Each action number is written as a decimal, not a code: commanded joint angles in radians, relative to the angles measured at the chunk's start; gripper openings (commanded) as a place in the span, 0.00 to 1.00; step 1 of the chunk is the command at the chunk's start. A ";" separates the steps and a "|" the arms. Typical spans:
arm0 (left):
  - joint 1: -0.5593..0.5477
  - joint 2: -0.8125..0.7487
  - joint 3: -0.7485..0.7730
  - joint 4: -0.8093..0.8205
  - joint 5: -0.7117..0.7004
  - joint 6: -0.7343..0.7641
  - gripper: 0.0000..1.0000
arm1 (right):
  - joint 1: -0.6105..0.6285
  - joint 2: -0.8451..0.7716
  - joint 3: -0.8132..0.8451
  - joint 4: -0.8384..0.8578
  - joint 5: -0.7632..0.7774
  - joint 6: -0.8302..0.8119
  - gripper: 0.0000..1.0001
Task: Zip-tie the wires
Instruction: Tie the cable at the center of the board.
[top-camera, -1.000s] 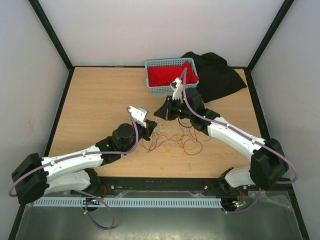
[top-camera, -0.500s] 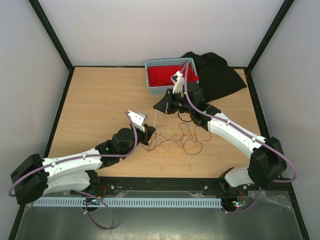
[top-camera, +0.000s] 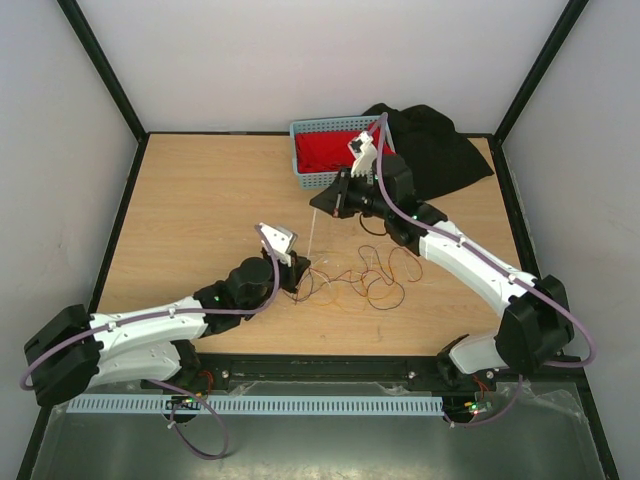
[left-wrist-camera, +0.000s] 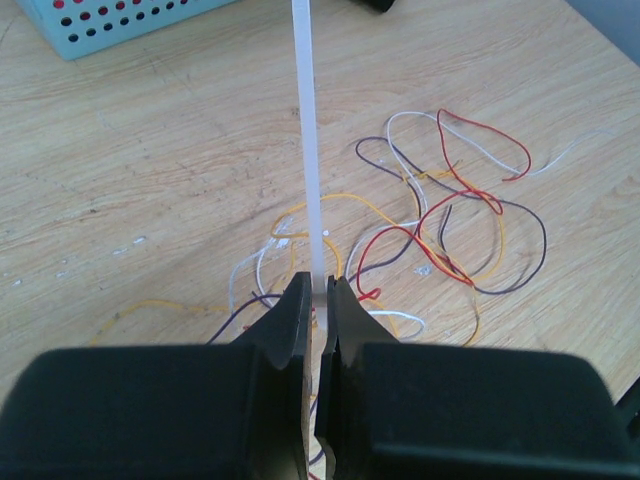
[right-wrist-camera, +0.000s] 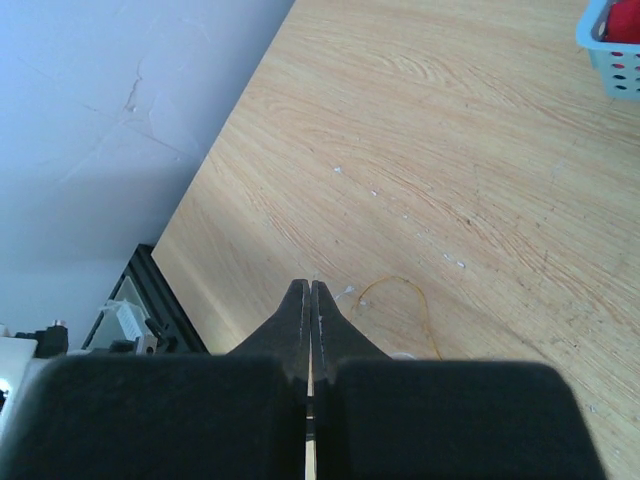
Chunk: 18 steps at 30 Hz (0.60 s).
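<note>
The zip tie (left-wrist-camera: 310, 150), a thin whitish strip, stands straight up from my left gripper (left-wrist-camera: 320, 285), which is shut on its lower part. In the top view the zip tie (top-camera: 311, 240) runs from the left gripper (top-camera: 298, 272) up to the tips of my right gripper (top-camera: 318, 206), which is shut on its top end. In the right wrist view the right gripper (right-wrist-camera: 311, 287) has its jaws pressed together, with only a pale sliver between them. The wires (top-camera: 360, 280) lie in loose curls on the table under and to the right of the tie; red, orange, purple and white wires (left-wrist-camera: 440, 220) show beyond the left fingers.
A blue basket (top-camera: 305, 172) holding red cloth stands at the back, just behind the right gripper. A black cloth (top-camera: 440, 150) lies to its right. One orange wire loop (right-wrist-camera: 400, 300) lies on the wooden table (top-camera: 200, 200) below the right gripper.
The right gripper has risen and moved back toward the basket. The left gripper has slid slightly nearer. The zip tie now spans a longer stretch between them.
</note>
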 joint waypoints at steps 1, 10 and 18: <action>-0.015 0.033 -0.021 -0.102 0.017 -0.013 0.00 | -0.022 -0.037 0.077 0.076 0.041 -0.025 0.00; -0.015 0.013 0.036 -0.160 -0.018 0.019 0.00 | -0.028 -0.039 0.054 0.100 -0.053 -0.038 0.02; 0.024 -0.031 0.232 -0.442 -0.094 0.037 0.00 | -0.091 -0.223 -0.098 0.126 -0.045 -0.240 0.62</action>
